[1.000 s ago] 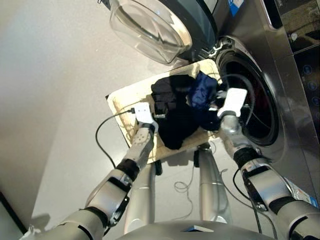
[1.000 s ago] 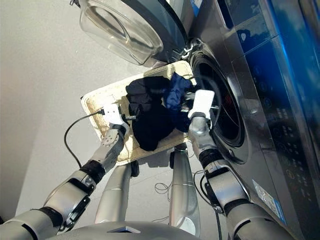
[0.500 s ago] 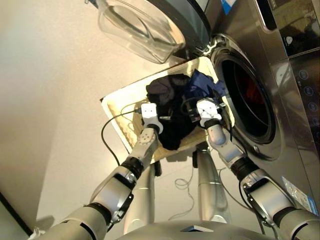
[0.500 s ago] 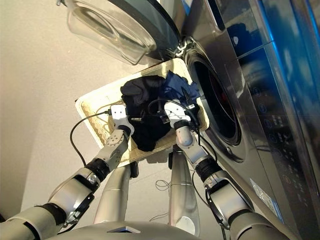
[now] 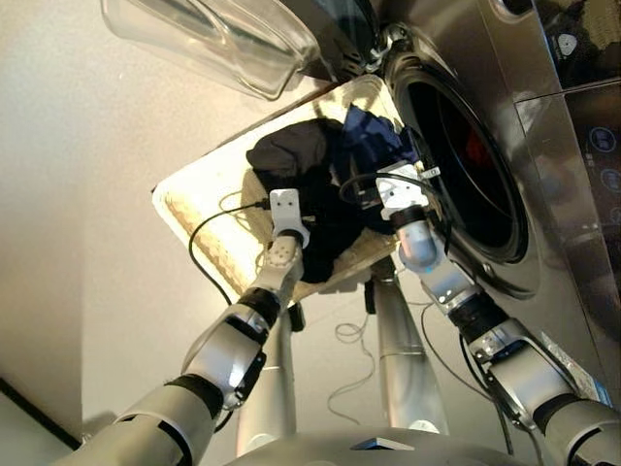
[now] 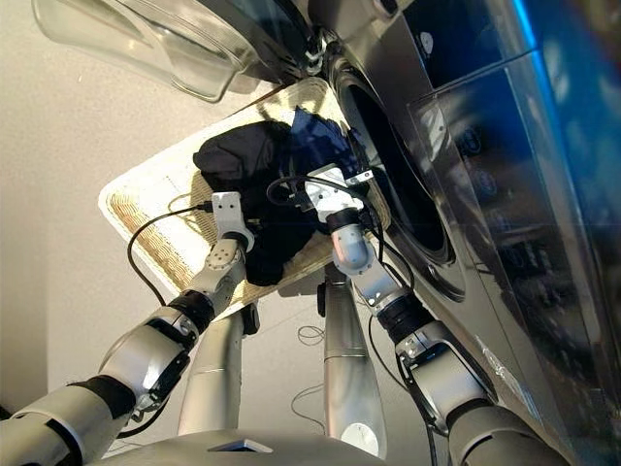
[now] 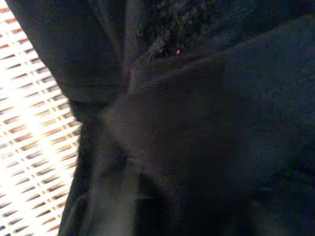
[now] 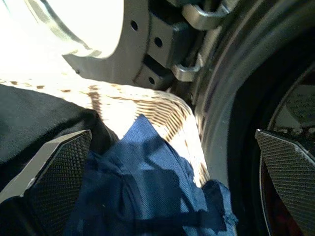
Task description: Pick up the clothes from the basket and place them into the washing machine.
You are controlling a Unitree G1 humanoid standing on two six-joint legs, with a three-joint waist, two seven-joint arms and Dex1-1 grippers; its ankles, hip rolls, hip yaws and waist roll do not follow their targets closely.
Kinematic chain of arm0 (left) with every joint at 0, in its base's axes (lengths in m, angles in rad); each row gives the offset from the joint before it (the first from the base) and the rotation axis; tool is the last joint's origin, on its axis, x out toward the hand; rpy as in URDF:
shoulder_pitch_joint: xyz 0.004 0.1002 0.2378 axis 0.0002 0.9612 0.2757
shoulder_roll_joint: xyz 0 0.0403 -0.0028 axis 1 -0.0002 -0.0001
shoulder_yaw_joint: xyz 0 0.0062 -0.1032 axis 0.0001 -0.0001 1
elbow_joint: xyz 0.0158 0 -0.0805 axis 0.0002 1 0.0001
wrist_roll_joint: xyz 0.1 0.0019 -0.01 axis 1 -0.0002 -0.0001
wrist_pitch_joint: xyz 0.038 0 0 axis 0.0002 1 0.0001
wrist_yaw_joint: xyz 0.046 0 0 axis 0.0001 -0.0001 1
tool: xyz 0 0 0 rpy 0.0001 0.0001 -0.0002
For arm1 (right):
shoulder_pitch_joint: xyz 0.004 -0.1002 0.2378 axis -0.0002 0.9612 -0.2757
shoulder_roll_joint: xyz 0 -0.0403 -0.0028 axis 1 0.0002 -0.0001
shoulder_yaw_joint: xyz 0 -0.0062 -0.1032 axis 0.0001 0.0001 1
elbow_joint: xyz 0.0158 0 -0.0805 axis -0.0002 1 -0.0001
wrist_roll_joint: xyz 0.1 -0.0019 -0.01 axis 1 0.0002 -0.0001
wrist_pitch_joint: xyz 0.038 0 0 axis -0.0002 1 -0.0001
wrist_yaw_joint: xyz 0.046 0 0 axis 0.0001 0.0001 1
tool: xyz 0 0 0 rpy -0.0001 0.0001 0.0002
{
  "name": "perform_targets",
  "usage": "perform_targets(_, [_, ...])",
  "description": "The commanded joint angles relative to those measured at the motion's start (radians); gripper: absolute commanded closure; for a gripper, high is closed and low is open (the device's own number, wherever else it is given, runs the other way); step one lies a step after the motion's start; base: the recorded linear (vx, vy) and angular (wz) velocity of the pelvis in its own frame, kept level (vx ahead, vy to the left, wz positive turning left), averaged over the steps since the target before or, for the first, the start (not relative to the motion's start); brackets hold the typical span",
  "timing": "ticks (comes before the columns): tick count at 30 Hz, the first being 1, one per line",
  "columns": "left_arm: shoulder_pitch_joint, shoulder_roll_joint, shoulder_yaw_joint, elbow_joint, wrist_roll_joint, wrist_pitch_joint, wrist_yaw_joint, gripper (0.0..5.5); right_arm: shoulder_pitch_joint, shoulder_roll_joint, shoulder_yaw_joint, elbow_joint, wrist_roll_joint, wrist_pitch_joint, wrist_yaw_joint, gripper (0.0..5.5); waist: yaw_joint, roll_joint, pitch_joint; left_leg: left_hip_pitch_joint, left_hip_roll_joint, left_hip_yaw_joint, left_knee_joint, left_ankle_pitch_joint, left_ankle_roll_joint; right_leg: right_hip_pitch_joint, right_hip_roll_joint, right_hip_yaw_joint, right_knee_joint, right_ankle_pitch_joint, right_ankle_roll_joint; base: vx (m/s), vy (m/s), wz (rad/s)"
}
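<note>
The washing machine (image 5: 505, 126) stands with its door (image 5: 209, 39) swung wide, the dark drum mouth (image 5: 456, 165) gaping; something red shows deep inside, though I can't make out what it is. Pushed right up against the machine's front, below the hinge, sits the basket (image 5: 199, 209), its cream weave bare along the edge farthest from the machine.

All the clothes I can see are heaped toward the basket's machine-side half. A black garment (image 5: 291, 160) bunches in the middle and spills to the near rim; a navy blue garment (image 8: 147, 187) lies crumpled in the corner nearest the drum opening, partly over the black one.

These are light, limp pieces with nothing stiff in them. I'd expect them to sag, trail and catch on each other when lifted, so a pinch on a raised fold or bunched ridge looks better than a grab at a flat edge. The navy piece has such a ridge, and it is the one closest to the drum.

The right gripper (image 8: 167, 162) hangs over that navy cloth with its two fingers spread wide, nothing between them. The left gripper (image 5: 291, 228) is down at the black garment near the basket's middle; its wrist view is filled with dark fabric, and I can't tell how it is set.
</note>
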Motion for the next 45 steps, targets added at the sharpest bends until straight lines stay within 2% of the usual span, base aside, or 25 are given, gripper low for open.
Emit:
perform_targets(1, [-0.003, 0.003, 0.037, 0.034, 0.015, 0.003, 0.005, 5.5, -0.014, 0.04, -0.03, -0.071, 0.026, -0.065, 0.005, 0.0, -0.007, -0.005, 0.041, 0.033, 0.04, -0.091, 0.074, -0.053, -0.025, 0.062, -0.021, -0.055, 0.103, -0.131, 0.082, 0.0, 0.0, 0.0])
perform_targets(5, [0.022, 0.009, 0.052, 0.028, -0.008, -0.003, -0.01, 5.5, -0.003, 0.039, -0.031, -0.027, 0.033, -0.06, 0.019, 0.0, -0.003, -0.004, 0.023, 0.054, 0.035, -0.092, 0.064, -0.052, -0.026, 0.088, -0.029, -0.065, 0.098, -0.127, 0.082, 0.0, 0.0, 0.0])
perform_targets(11, [0.072, 0.036, 0.048, -0.106, -0.114, -0.042, -0.046, 5.5, -0.002, 0.029, -0.009, 0.099, 0.019, -0.032, 0.045, 0.0, 0.016, -0.002, 0.016, 0.157, 0.019, -0.093, 0.009, -0.035, -0.034, 0.195, -0.046, -0.086, 0.054, -0.11, 0.085, 0.0, 0.0, 0.0])
perform_targets(12, [0.08, 0.043, 0.042, -0.149, -0.146, -0.048, -0.065, 5.5, -0.002, 0.024, -0.003, 0.126, 0.013, -0.023, 0.055, 0.0, 0.021, -0.002, 0.016, 0.18, 0.016, -0.094, -0.005, -0.033, -0.036, 0.221, -0.05, -0.09, 0.042, -0.107, 0.086, -0.085, -0.031, 0.018])
perform_targets(13, [0.107, 0.062, 0.017, -0.259, -0.197, -0.062, -0.096, 5.5, 0.003, 0.01, 0.005, 0.149, 0.0, -0.015, 0.065, 0.0, 0.022, -0.005, 0.017, 0.2, 0.001, -0.088, -0.025, 0.005, -0.032, 0.249, -0.064, -0.099, 0.018, -0.074, 0.082, -0.085, -0.022, 0.041])
perform_targets(14, [0.107, 0.062, 0.017, -0.259, -0.197, -0.062, -0.096, 5.5, 0.004, 0.01, 0.005, 0.149, 0.0, -0.015, 0.065, 0.0, 0.022, -0.005, 0.018, 0.202, 0.0, -0.089, -0.026, 0.005, -0.032, 0.251, -0.064, -0.099, 0.017, -0.074, 0.082, -0.094, -0.021, 0.104])
perform_targets(15, [0.146, 0.084, -0.01, -0.387, -0.251, -0.067, -0.134, 5.5, 0.024, -0.009, 0.014, 0.159, -0.023, -0.008, 0.08, 0.0, 0.031, -0.004, 0.017, 0.246, -0.01, -0.091, -0.048, 0.011, -0.032, 0.294, -0.069, -0.106, 0.0, -0.071, 0.084, 0.0, -0.013, 0.193])
perform_targets(16, [0.147, 0.084, -0.011, -0.388, -0.251, -0.067, -0.133, 5.5, 0.024, -0.009, 0.014, 0.159, -0.023, -0.008, 0.08, 0.0, 0.031, -0.005, 0.018, 0.247, -0.01, -0.091, -0.048, 0.011, -0.032, 0.295, -0.069, -0.106, -0.001, -0.071, 0.084, -0.003, -0.017, 0.27])
perform_targets(20, [0.201, 0.135, -0.051, -0.612, -0.341, -0.078, -0.165, 5.5, 0.043, -0.044, 0.061, 0.161, -0.104, 0.0, 0.106, 0.0, 0.046, -0.003, 0.02, 0.303, -0.025, -0.094, -0.068, 0.018, -0.029, 0.359, -0.075, -0.113, -0.023, -0.067, 0.086, -0.008, -0.009, 0.108])
perform_targets(21, [0.239, 0.167, -0.076, -0.741, -0.39, -0.068, -0.199, 5.5, 0.05, -0.069, 0.094, 0.13, -0.156, 0.001, 0.125, 0.0, 0.053, -0.005, 0.018, 0.326, -0.027, -0.096, -0.072, 0.015, -0.027, 0.381, -0.075, -0.115, -0.028, -0.069, 0.086, -0.052, -0.018, 0.065])
perform_targets(27, [0.289, 0.217, -0.149, -0.971, -0.487, -0.045, -0.231, 5.5, 0.046, -0.112, 0.18, 0.051, -0.238, -0.007, 0.163, 0.0, 0.062, -0.008, 0.008, 0.373, -0.029, -0.099, -0.08, 0.013, -0.024, 0.429, -0.072, -0.116, -0.043, -0.075, 0.086, -0.008, -0.002, 0.009])
perform_targets(32, [0.299, 0.229, -0.196, -1.022, -0.505, -0.034, -0.235, 5.5, 0.015, -0.127, 0.246, 0.013, -0.298, -0.019, 0.17, 0.0, 0.07, -0.003, 0.001, 0.397, -0.028, -0.102, -0.089, 0.015, -0.025, 0.456, -0.069, -0.114, -0.053, -0.081, 0.085, 0.0, 0.0, 0.0])
perform_targets(38, [0.3, 0.234, -0.248, -1.07, -0.528, -0.029, -0.224, 5.5, -0.045, -0.106, 0.277, -0.011, -0.417, -0.002, 0.099, 0.0, 0.087, 0.013, -0.01, 0.412, -0.028, -0.102, -0.1, 0.022, -0.025, 0.472, -0.066, -0.116, -0.068, -0.082, 0.084, 0.0, 0.0, 0.0])
perform_targets(42, [0.293, 0.252, -0.286, -1.092, -0.563, -0.01, -0.24, 5.5, -0.096, -0.054, 0.262, 0.069, -0.516, 0.061, 0.041, 0.0, 0.097, 0.023, -0.021, 0.404, -0.026, -0.107, -0.095, 0.024, -0.025, 0.466, -0.061, -0.112, -0.065, -0.085, 0.082, 0.0, 0.0, 0.0])
perform_targets(45, [0.295, 0.256, -0.291, -1.103, -0.567, -0.005, -0.239, 5.5, -0.101, -0.032, 0.238, 0.112, -0.555, 0.092, -0.004, 0.0, 0.101, 0.027, -0.025, 0.398, -0.025, -0.108, -0.09, 0.025, -0.024, 0.466, -0.061, -0.114, -0.067, -0.085, 0.081, 0.0, 0.0, 0.0])
